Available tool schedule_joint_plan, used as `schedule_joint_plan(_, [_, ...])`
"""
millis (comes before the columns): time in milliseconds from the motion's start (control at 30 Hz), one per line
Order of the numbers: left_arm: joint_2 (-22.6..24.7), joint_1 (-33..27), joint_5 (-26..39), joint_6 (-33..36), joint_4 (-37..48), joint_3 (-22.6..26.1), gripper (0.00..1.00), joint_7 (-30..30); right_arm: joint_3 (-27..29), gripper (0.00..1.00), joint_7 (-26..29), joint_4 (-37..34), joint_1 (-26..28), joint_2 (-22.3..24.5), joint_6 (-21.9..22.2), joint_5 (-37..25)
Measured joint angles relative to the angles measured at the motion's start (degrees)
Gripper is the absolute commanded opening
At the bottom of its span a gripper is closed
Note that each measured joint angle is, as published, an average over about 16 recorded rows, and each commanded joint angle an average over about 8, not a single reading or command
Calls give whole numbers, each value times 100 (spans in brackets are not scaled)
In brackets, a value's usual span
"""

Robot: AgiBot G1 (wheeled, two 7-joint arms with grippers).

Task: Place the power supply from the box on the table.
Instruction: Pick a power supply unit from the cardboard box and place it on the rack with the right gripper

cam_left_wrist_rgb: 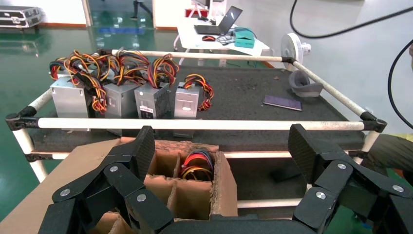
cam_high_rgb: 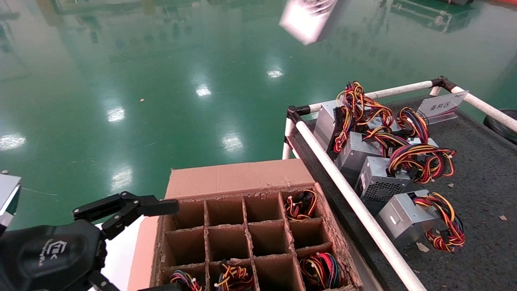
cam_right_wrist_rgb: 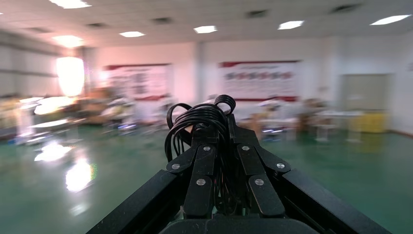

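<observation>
The right claw [cam_right_wrist_rgb: 225, 146] is clamped on a bundle of black cables [cam_right_wrist_rgb: 195, 119], its fingers [cam_right_wrist_rgb: 207, 165] pressed together around the loops. In the head view the power supply [cam_high_rgb: 309, 18] shows as a blurred silver-grey box at the far top edge, high above the green floor [cam_high_rgb: 141, 81] and clear of both the box [cam_high_rgb: 238, 178] and the counter [cam_high_rgb: 480, 182]; the right arm itself is out of that view.

The left claw [cam_left_wrist_rgb: 221, 146] hangs beside the near left side of the box with its fingers [cam_left_wrist_rgb: 143, 146] spread wide apart, holding nothing.

The box's cardboard grid holds a few units with multicoloured wires [cam_high_rgb: 301, 204] in some cells. On the counter, four silver units [cam_high_rgb: 404, 218] with red-yellow wires lie in a row along the white rail [cam_high_rgb: 351, 194], and a small white sign [cam_high_rgb: 442, 106] stands at the far corner.
</observation>
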Motion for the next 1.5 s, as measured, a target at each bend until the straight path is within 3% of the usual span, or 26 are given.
schedule_joint_plan(300, [0, 0, 0, 0, 0, 0, 100, 0, -78, 0, -90, -645, 489, 741, 549, -143])
schedule_joint_plan(500, [0, 0, 0, 0, 0, 0, 100, 0, -146, 0, -9, -759, 484, 1329, 493, -242])
schedule_joint_plan(700, [0, 0, 0, 0, 0, 0, 100, 0, -161, 0, 265, -772, 280, 1932, 88, -273])
schedule_joint_plan(1033, [0, 0, 0, 0, 0, 0, 100, 0, -38, 0, 862, -737, -296, 2777, -945, -128])
schedule_joint_plan(1500, [0, 0, 0, 0, 0, 0, 100, 0, 153, 0, 1278, -770, -1230, 3394, -1954, 103])
